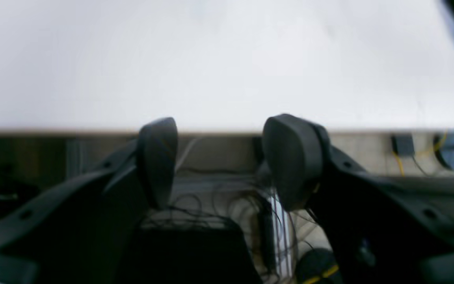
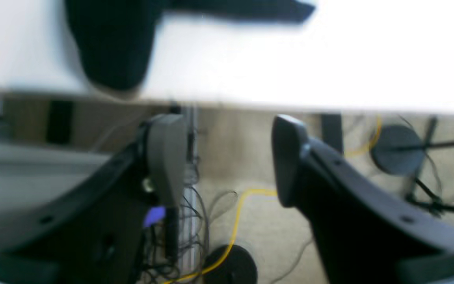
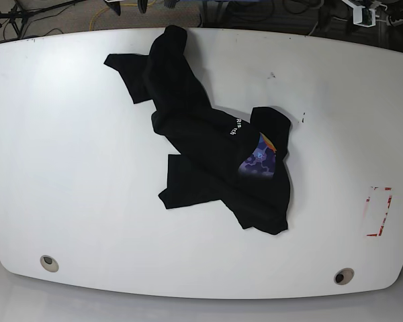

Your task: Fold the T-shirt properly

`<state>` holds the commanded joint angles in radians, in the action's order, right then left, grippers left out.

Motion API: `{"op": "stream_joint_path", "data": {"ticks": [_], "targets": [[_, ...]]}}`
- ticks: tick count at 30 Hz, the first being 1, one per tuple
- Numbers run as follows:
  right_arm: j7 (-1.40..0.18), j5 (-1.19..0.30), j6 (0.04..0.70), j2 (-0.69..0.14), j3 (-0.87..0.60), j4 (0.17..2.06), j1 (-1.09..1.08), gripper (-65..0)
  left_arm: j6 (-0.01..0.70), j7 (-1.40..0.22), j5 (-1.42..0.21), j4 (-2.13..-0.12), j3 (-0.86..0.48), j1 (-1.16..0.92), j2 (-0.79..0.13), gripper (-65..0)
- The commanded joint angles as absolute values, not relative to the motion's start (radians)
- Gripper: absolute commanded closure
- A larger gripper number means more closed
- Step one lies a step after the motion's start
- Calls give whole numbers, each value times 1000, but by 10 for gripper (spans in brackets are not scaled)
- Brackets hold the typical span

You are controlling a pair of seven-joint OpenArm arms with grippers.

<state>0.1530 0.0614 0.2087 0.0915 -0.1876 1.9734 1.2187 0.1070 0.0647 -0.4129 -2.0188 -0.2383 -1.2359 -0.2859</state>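
I've got my left pincer (image 1: 220,162) and right pincer (image 2: 227,159) both open at the far edge of the white worktop (image 3: 87,174), and the black T-shirt (image 3: 205,137) lies rumpled from the middle towards that edge.

both arms are reaching in only at the far edge of the base view, mostly out of frame. the left gripper (image 1: 220,163) is holding its two dark, rounded fingers well apart, with nothing between them touching either one. the right gripper (image 2: 229,159) is matching it, its fingers also standing open and gripping nothing.
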Motion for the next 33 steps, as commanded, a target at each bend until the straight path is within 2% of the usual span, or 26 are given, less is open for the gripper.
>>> {"op": "stream_joint_path", "data": {"ticks": [5, 15, 33], "targets": [[142, 48, 213, 89, -193, 1974, 1188, -237, 102, 58, -405, -2023, -239, -1204, -281, -356], [137, 32, 214, 98, -191, 1971, 1102, -219, 105, 50, -395, -2021, -230, -1111, -271, -358], [95, 33, 210, 98, -154, 1969, 938, -292, 109, 17, -386, -1985, -197, -995, -265, -359]]}}
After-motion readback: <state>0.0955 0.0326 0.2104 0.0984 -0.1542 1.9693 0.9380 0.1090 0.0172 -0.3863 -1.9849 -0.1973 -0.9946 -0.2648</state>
